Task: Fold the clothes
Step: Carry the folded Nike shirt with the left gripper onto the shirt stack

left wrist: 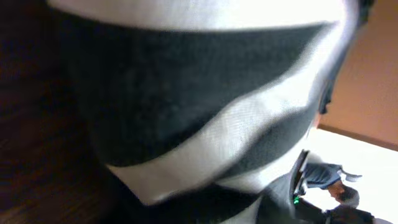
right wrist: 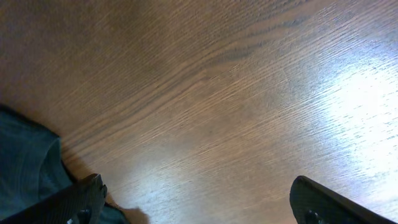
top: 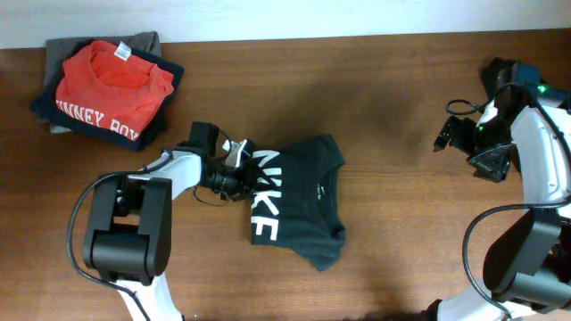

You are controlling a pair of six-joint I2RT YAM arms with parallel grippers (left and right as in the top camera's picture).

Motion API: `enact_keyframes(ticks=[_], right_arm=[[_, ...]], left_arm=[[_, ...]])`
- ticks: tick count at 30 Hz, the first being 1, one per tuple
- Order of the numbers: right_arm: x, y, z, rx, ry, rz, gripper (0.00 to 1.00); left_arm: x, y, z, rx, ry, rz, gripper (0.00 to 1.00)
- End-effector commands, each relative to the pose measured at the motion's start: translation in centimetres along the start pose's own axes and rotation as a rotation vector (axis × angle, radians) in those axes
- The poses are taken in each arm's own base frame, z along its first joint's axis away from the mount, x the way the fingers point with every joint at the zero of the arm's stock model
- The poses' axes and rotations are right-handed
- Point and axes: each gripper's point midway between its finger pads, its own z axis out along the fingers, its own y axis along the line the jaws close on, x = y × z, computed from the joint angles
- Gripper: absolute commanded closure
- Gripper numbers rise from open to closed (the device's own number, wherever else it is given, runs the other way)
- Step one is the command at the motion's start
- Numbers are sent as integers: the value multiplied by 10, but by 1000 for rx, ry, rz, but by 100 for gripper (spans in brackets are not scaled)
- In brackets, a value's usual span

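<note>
At the upper left of the overhead view, a stack of folded clothes [top: 107,94] sits on the wooden worktop [top: 393,98]. A red T-shirt [top: 111,85] with white lettering lies on top of navy and grey pieces. Lower and to the right, the left gripper [top: 234,169] reaches in from its arm at the bottom left and meets the left edge of the dark T-shirt [top: 303,201]. That shirt lies crumpled and partly doubled over just left of the frame's centre, with its big white "NIKE" lettering running top to bottom along its left side. The left wrist view is filled with this shirt's blurred dark fabric [left wrist: 186,93] and white lettering close to the lens, so I cannot tell whether this gripper is closed on the cloth. At the far right edge, well apart from the shirt, the right gripper [top: 457,134] hangs open. Its wrist view shows both fingers [right wrist: 81,199] spread wide with wood grain between them, and a patch of dark cloth [right wrist: 25,165] at the lower left.
</note>
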Motion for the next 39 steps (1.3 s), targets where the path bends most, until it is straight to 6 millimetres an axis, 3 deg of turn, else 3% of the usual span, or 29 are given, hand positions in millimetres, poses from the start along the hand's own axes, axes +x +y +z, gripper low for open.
enact_keyframes(ticks=[1, 9, 14, 24, 31, 39], right_arm=[[-4, 0, -9, 0, -32, -7, 1], [-4, -1, -9, 0, -32, -7, 1], [-4, 0, -9, 0, -32, -7, 1], [-4, -1, -9, 0, -32, -7, 1], [-4, 0, -9, 0, -32, -7, 1], [-4, 0, -9, 0, -32, -7, 1]], left_arm=[[32, 55, 21, -179, 85, -107, 82], [5, 43, 15, -172, 37, -58, 96], [-33, 38, 2, -251, -41, 14, 99], [-129, 23, -61, -524, -266, 224, 100], [-174, 15, -96, -571, -418, 335, 100], [-214, 27, -127, -596, -578, 396, 98]])
